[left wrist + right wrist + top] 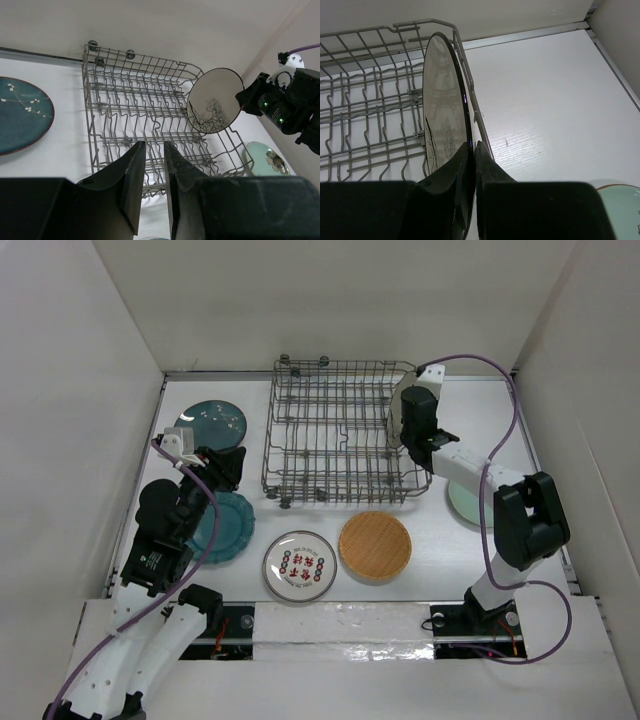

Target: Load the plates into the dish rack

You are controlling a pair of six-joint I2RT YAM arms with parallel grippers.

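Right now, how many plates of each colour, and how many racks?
Dark teal speckled plate: 1
Teal scalloped plate: 1
White patterned plate: 1
Tan plate: 1
Pale green plate: 1
Beige-grey plate: 1
Dish rack: 1
Total: 7

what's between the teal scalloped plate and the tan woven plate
The white plate with the red-green pattern lies flat between the teal scalloped plate and the tan woven plate, as the top view shows.

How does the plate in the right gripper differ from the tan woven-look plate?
The beige-grey plate stands on edge at the dish rack's right end; the tan woven-look plate lies flat on the table. The right gripper clamps the beige-grey one; the tan one is untouched. Beige-grey bears a dark branch drawing; tan shows none. Both round.
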